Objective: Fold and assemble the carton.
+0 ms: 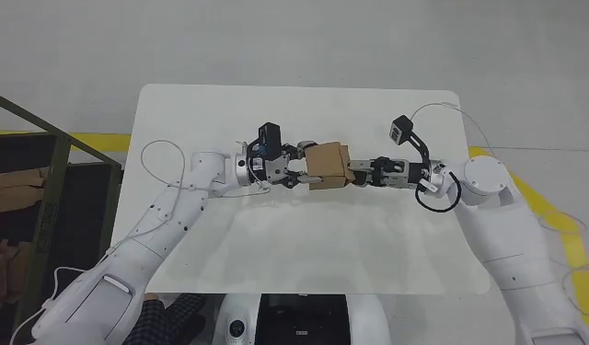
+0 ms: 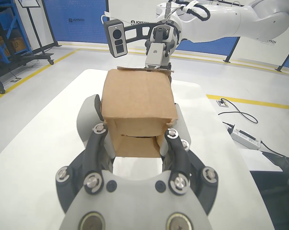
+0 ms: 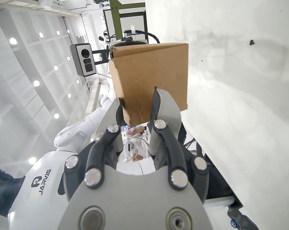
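I hold the carton point(image 1: 329, 163) above the white desk point(image 1: 230, 253), near its middle, suspended in the left claw. The left claw point(image 2: 136, 111) straddles the near end, one finger point(image 2: 87, 116) against each side wall, and I judge it clenched on the carton. The right claw point(image 3: 138, 95) meets the opposite end with a cardboard edge between its fingers, but I judge it part open, not yet grasping the carton there. The controlling relation is axial: the carton lies straight ahead of each claw, on the line joining the two, and each arm is equally near its own end. The body is close to cubic, but I read its longer axis as running claw to claw, roughly parallel to the desk. The end facing the left claw is not closed; its end flaps point(image 2: 135, 144) are turned inward with a dark gap between them. A thin flap point(image 2: 147, 69) projects at the far end under the right claw's finger. I judge the next fold must act along this same axis, one claw bracing while the other presses a flap home; a slip of the left grip could twist the carton out of line.
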Robot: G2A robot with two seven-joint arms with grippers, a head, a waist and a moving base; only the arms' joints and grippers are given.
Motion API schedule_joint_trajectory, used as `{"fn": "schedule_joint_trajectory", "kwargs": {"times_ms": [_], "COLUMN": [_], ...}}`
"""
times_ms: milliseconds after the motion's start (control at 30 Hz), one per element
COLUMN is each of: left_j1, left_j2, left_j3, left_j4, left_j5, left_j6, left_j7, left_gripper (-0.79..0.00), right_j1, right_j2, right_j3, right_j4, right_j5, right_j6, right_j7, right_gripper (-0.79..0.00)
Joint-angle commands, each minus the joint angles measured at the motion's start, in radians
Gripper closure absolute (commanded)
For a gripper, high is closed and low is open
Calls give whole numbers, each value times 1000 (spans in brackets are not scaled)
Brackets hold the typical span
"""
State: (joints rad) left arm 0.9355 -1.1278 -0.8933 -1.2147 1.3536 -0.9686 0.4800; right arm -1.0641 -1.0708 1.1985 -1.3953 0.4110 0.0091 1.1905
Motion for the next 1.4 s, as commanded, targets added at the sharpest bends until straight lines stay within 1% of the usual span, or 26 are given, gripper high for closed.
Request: {"fn": "schedule_joint_trajectory", "kwargs": {"times_ms": [0, 333, 900, 1033, 1200, 1367], "left_j1": [2, 9, 11, 11, 11, 10], "left_j2": [0, 0, -4, -5, -7, -8], "left_j3": [-2, -11, -14, -14, -15, -17], "left_j4": [-3, -11, -17, -15, -7, -2], "left_j5": [1, -2, 4, 3, -4, -10], "left_j6": [0, -7, -11, -11, -10, -11], "left_j7": [0, -1, -17, -21, -27, -33], "left_gripper": [-366, -369, -366, -369, -372, -376], "right_j1": [-1, -12, 20, 19, 13, 0], "right_j2": [1, 5, 1, 1, 0, 4], "right_j3": [2, 13, -24, -29, -33, -20], "right_j4": [3, -4, -17, -22, -23, -34], "right_j5": [-1, 17, 5, 10, 24, 34], "right_j6": [0, -4, 4, 6, -2, -10], "right_j7": [-5, -20, -36, -41, -43, -48], "right_gripper": [-200, -169, -120, -129, -188, -175]}}
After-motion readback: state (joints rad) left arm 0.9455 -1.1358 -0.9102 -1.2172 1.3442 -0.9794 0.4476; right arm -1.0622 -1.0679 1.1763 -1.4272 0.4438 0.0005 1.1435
